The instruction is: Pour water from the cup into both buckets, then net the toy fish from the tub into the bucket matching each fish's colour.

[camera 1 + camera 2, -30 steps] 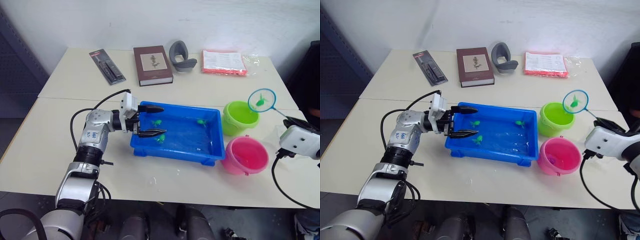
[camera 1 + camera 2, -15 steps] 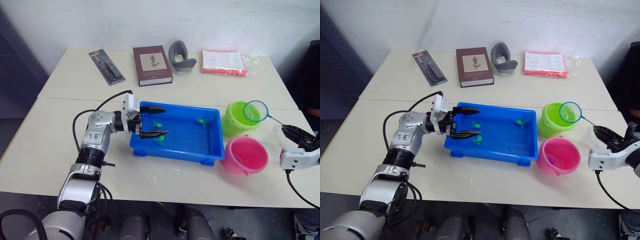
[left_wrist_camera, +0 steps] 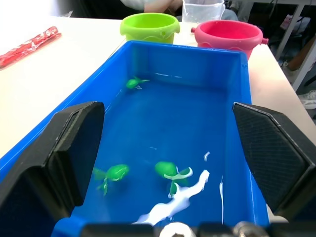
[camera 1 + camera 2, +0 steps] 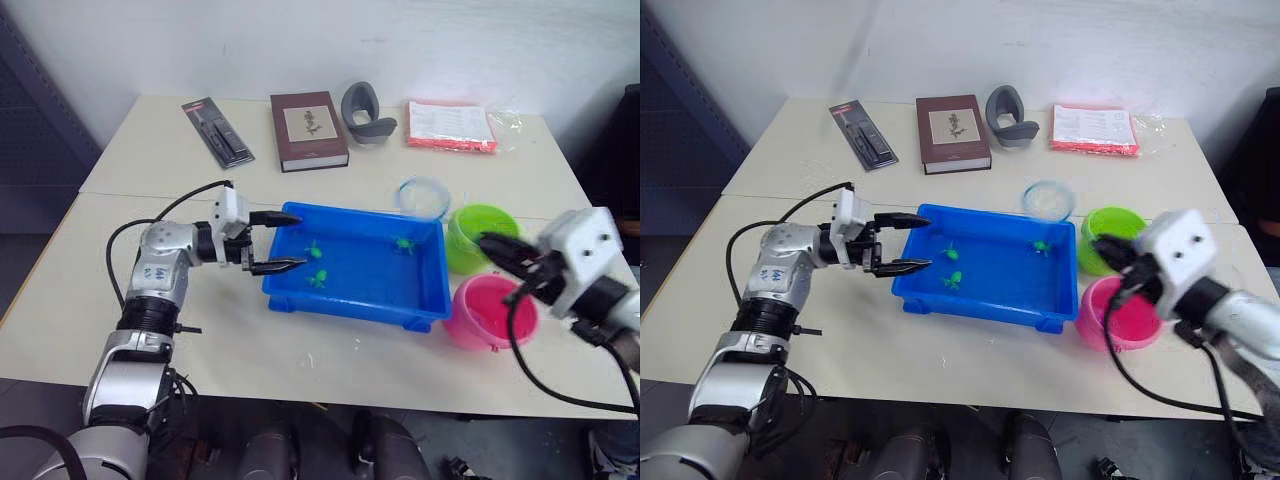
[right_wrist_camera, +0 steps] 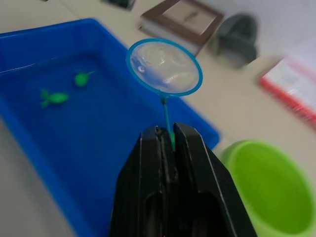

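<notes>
from the head, the blue tub (image 4: 355,275) sits mid-table with its long axis running left to right, holding three green toy fish (image 4: 318,279) in shallow water. the left gripper (image 4: 285,241) hangs at the tub's left short wall with its two black fingers spread wide, one over the rim, gripping nothing. to the tub's right stand the green bucket (image 4: 478,234), farther back, and the pink bucket (image 4: 490,310), nearer the robot, close together. the right gripper (image 4: 492,247) reaches in over the buckets, pointing left toward the tub. the net (image 4: 421,196) hoop hovers above the tub's far right corner, empty, its handle running back to the right toward that gripper. along the far edge of the table lie a packaged tool (image 4: 217,130), a brown book (image 4: 308,128), a grey holder (image 4: 364,110) and a red-edged packet (image 4: 448,124).

the left wrist view looks down the tub's length: the parted fingers (image 3: 74,148) flank the near end, two fish (image 3: 170,170) lie close by and a third farther off, and both buckets stand past the far wall with the clear cup (image 3: 202,10) behind them.

in the right wrist view, the fingers (image 5: 190,163) are clamped on the net's thin handle, which runs straight away from them to the hoop. the round mesh hangs over the tub's rim, with two fish in the water beyond and the green bucket just beside the gripper.
</notes>
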You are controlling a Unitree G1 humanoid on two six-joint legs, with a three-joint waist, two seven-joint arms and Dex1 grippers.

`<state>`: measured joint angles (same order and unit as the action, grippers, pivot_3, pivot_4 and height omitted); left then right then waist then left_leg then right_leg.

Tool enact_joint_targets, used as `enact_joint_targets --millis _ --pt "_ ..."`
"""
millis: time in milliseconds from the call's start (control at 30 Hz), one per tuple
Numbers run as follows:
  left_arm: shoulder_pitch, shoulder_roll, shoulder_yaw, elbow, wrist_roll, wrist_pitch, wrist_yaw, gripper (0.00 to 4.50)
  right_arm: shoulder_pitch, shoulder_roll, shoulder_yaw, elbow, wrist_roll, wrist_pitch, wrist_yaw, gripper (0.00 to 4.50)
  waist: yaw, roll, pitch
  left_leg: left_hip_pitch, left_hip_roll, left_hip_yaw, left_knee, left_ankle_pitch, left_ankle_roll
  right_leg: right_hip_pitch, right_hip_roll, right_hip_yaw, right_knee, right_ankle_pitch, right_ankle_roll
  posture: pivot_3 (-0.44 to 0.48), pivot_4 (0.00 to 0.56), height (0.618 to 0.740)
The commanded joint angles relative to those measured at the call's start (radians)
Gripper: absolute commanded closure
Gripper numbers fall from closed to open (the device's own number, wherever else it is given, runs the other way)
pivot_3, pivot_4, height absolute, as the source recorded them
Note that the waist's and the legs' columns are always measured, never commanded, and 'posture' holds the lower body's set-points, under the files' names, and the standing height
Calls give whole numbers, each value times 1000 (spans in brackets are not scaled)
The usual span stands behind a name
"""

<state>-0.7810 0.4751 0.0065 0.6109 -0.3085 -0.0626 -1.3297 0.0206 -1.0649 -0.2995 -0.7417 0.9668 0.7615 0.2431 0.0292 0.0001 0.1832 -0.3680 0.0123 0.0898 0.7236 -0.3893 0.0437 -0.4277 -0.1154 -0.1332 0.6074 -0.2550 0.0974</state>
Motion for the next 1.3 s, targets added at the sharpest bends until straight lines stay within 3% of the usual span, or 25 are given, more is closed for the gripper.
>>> enact_joint_targets --millis 33,233,500,700,1000,1300 --pt "-18 10 11 0 -2 -10 -7 34 -74 20 51 -22 248 160 -161 4500 0 0 0 0 0 0 0 0 0 0 -1 0 0 0 0 0 150 740" --pt "-15 15 9 -8 -1 -6 -8 34 -191 33 143 127 528 305 -431 4500 -4 0 0 0 -1 1 0 0 0 -1 1 -1 0 0 0 0 150 740" --pt "-22 14 11 -7 1 -12 2 34 -337 111 245 282 481 364 -574 4500 -5 0 0 0 0 3 0 0 0 -1 1 -1 1 0 0 0 150 740" --pt "-14 15 12 -25 -1 -9 8 34 -386 109 338 255 174 335 -494 4500 -5 0 0 -1 0 3 0 0 0 -1 1 0 1 0 0 0 150 740" --pt "-6 28 13 -33 -3 -5 -1 34 -339 179 374 189 -171 175 -367 4500 -4 0 0 -1 -1 3 0 0 0 -2 1 0 1 0 0 0 150 740" --pt "-19 34 15 -14 -4 -5 -16 34 -187 203 270 21 -260 119 -218 4500 -4 0 0 -1 -1 3 -1 0 0 -2 1 0 0 0 0 0 150 740"
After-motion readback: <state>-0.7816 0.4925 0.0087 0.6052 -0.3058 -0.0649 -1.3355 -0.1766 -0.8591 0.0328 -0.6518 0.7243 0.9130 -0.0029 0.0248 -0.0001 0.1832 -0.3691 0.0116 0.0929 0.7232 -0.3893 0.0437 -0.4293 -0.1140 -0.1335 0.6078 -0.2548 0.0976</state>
